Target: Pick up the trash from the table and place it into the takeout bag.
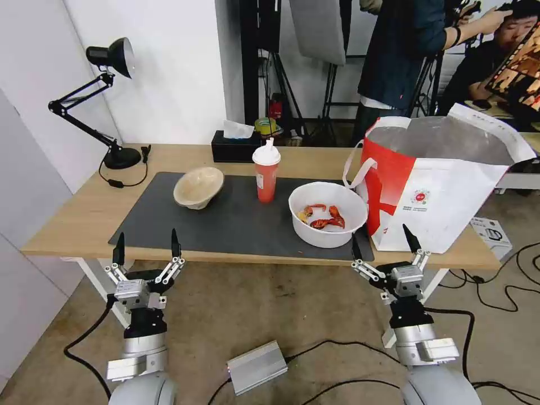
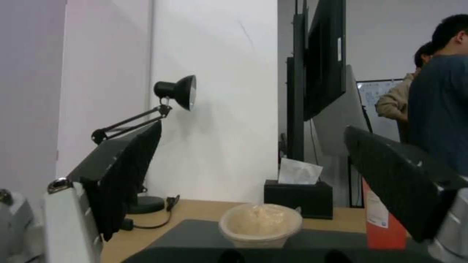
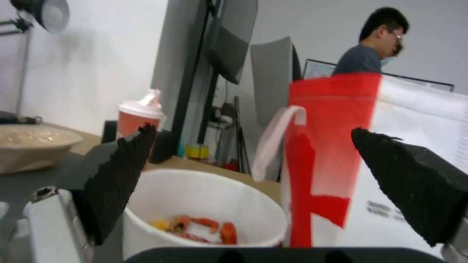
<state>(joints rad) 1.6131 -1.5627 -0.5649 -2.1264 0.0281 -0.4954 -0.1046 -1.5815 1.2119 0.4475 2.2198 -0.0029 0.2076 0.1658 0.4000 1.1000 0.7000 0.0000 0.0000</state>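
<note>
On the table [image 1: 73,219], three pieces of trash stand on a dark grey mat [image 1: 236,222]: a beige pulp bowl [image 1: 198,187] [image 2: 260,224] [image 3: 29,144], a red drink cup with a white lid [image 1: 266,170] [image 3: 138,118], and a white bowl of red crayfish shells [image 1: 327,214] [image 3: 204,210]. The red-and-white takeout bag [image 1: 444,180] [image 3: 370,153] stands open at the table's right end, beside the white bowl. My left gripper [image 1: 146,246] [image 2: 253,182] hangs open before the table's front edge, facing the pulp bowl. My right gripper [image 1: 383,244] [image 3: 258,186] is open too, just short of the white bowl and bag.
A black desk lamp [image 1: 107,95] [image 2: 166,109] stands at the table's back left, a black tissue box [image 1: 236,145] [image 2: 298,195] at the back middle. A silver box [image 1: 257,367] and cables lie on the floor by my arms. People stand behind the table.
</note>
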